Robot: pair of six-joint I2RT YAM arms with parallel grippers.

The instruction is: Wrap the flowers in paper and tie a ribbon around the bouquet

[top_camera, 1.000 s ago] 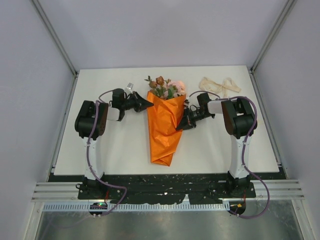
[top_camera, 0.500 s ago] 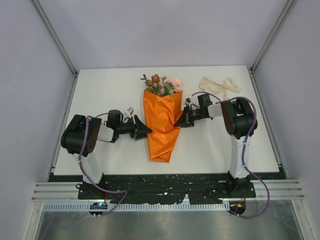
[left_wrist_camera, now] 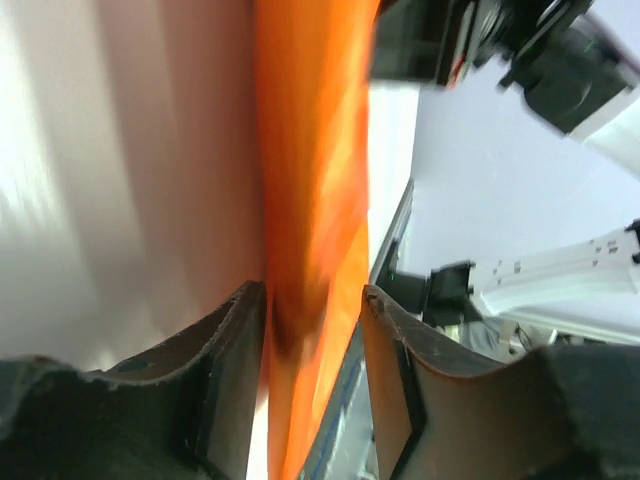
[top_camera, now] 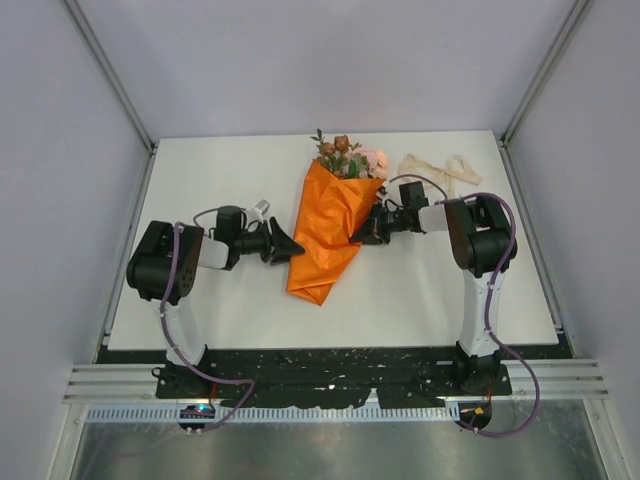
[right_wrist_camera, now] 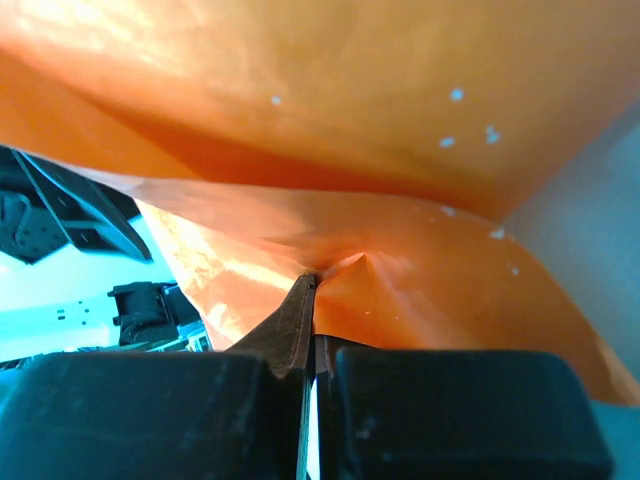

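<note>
Orange paper [top_camera: 322, 240] is already rolled into a cone around the flowers [top_camera: 350, 160], so the bouquet [top_camera: 330, 215] is made. It lies on the white table [top_camera: 200, 180], near the middle. Its pointed end aims at about 7 o'clock and its wide end at about 1 o'clock, where pink and brown blooms stick out.

On the cone's 8 o'clock side sits the left gripper [top_camera: 288, 248]. Its jaws stand partly apart, and its own camera shows the low edge of the cone between them. That view is blurry, so it is not clear if the jaws press on the paper.

On the cone's 3 o'clock side is the right gripper [top_camera: 357, 233]. Its jaws are closed tight and pinch a fold of the paper, which seems to keep the wrap from opening.

Far over at 2 o'clock from the bouquet, the cream ribbon [top_camera: 440, 170] lies in a loose heap, apart from both grippers.

So the wrapping looks done and the tying has not begun. Next, one gripper probably has to hold the cone shut while the other fetches the ribbon. The ribbon is thin and floppy, so it will likely need a careful pinch.
</note>
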